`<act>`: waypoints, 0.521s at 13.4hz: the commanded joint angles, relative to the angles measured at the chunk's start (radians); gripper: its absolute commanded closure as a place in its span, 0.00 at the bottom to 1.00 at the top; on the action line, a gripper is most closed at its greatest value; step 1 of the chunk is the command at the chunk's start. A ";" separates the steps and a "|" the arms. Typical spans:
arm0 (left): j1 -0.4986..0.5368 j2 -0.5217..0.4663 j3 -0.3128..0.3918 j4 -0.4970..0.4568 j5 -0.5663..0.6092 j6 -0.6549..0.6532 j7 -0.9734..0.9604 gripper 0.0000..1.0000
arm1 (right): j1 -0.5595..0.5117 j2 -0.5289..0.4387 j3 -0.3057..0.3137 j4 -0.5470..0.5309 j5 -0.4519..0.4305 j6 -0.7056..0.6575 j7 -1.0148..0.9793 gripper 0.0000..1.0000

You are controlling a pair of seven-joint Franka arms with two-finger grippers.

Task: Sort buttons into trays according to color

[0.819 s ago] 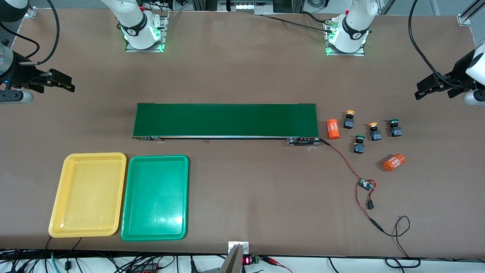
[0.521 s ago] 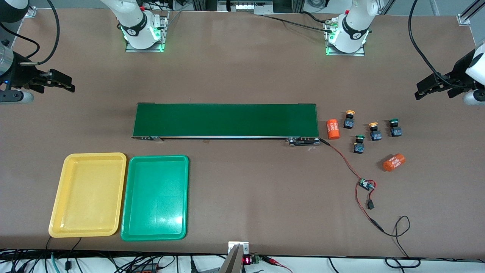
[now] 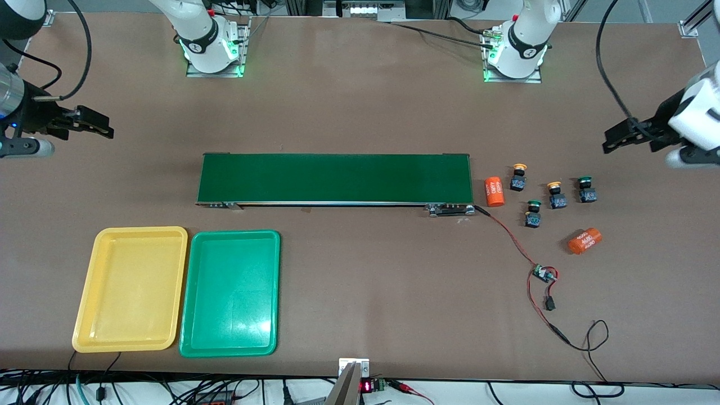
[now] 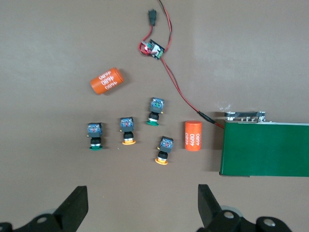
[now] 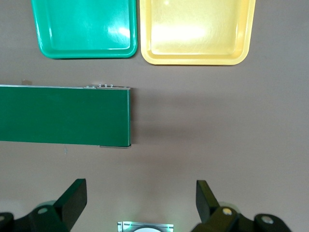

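Left gripper (image 3: pixel 613 139) jaws apart, right gripper (image 3: pixel 101 126) likewise and waiting: descend square over yellow-capped button (image 3: pixel 518 176) beside conveyor belt (image 3: pixel 336 178), avoiding orange cylinder (image 3: pixel 494 191).

I'm looking down on a wide table (image 3: pixel 360 101) covered in a matte brown sheet, lit evenly from above. A long dark-green conveyor belt (image 3: pixel 334 178) lies lengthwise across its middle. From the belt's corner toward the left arm's end, a red-and-black wire (image 3: pixel 509 236) runs to a small circuit board (image 3: pixel 543 273) nearer the front camera. Along the table edge nearest that camera I see a metal bracket (image 3: pixel 354 365), a small red digit display (image 3: pixel 366 386) and tangled black cables (image 3: pixel 169 394).
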 commanded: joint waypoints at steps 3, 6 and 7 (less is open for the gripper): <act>-0.017 0.127 -0.033 0.049 0.003 0.000 0.007 0.00 | -0.003 0.043 0.005 -0.003 -0.017 0.005 -0.006 0.00; -0.037 0.231 -0.035 0.049 -0.001 0.041 0.011 0.00 | -0.003 0.066 0.005 -0.001 -0.015 -0.004 -0.008 0.00; -0.068 0.260 -0.036 0.026 -0.007 0.064 0.014 0.00 | -0.005 0.067 0.005 -0.001 -0.011 -0.015 -0.008 0.00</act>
